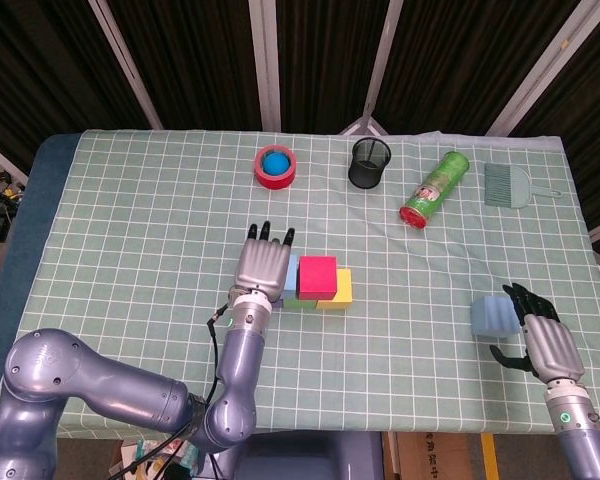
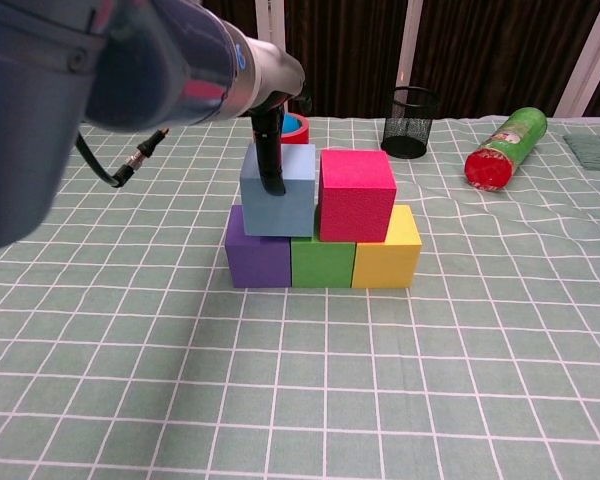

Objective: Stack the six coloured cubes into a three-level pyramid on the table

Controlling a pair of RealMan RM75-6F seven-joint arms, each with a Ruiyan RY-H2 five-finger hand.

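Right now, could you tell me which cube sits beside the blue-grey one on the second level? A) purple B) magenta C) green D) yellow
B: in the chest view the magenta cube stands next to the blue-grey cube, above the green cube and yellow cube.

Green-and-white checked tablecloth is covering the table. Red tape roll w/ blue centre is lying flat nr the far edge; black wire-mesh cup is standing upright just to its right. Green cylindrical snack can w/ red lid is lying on its side, red end facing the camera. Grey-green hand brush is lying flat at far right.
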